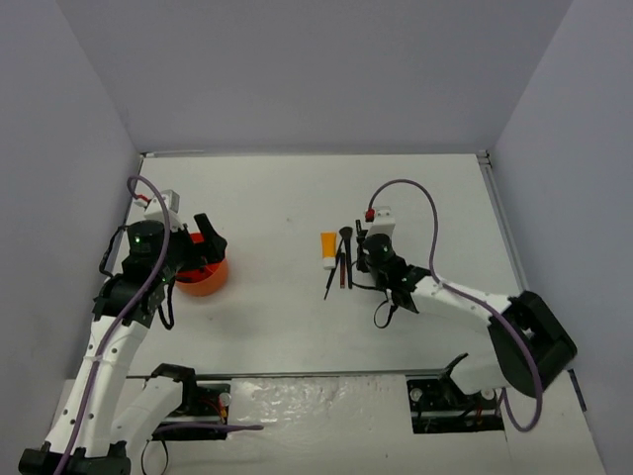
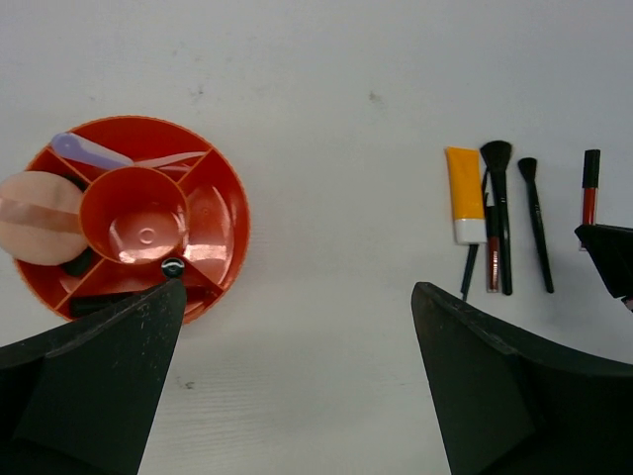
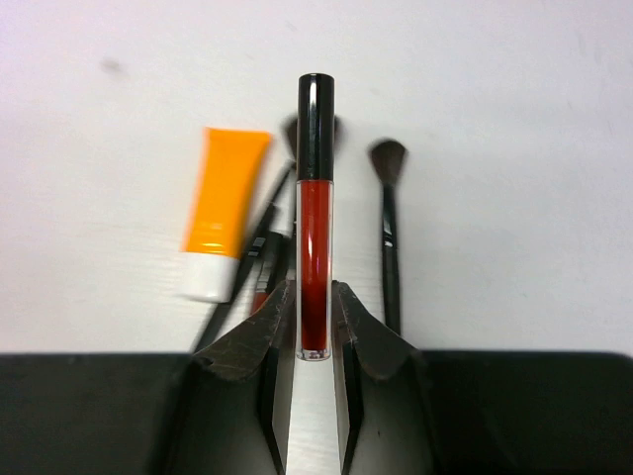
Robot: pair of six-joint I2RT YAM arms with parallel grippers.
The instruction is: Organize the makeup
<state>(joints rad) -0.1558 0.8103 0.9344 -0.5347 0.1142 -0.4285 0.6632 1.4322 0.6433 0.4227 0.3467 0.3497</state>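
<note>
On the table (image 1: 277,198), the divided tub (image 2: 237,213) sits left, a puff (image 2: 35,218) in its left compartment. Well apart to the right lie a tube (image 2: 463,193), then two brushes (image 2: 499,218). Rightmost, a gloss vial (image 3: 315,247) sits between the right pincer's (image 3: 315,297) fingers.

The lip gloss (image 3: 315,213) is gleaming, glossy black cap over clear smooth plastic; the orange-white tube (image 3: 222,213) is looking smooth plastic too. The orange tub (image 2: 229,223) is shining like glossy plastic; the puff (image 2: 35,218) is looking soft and matt.
</note>
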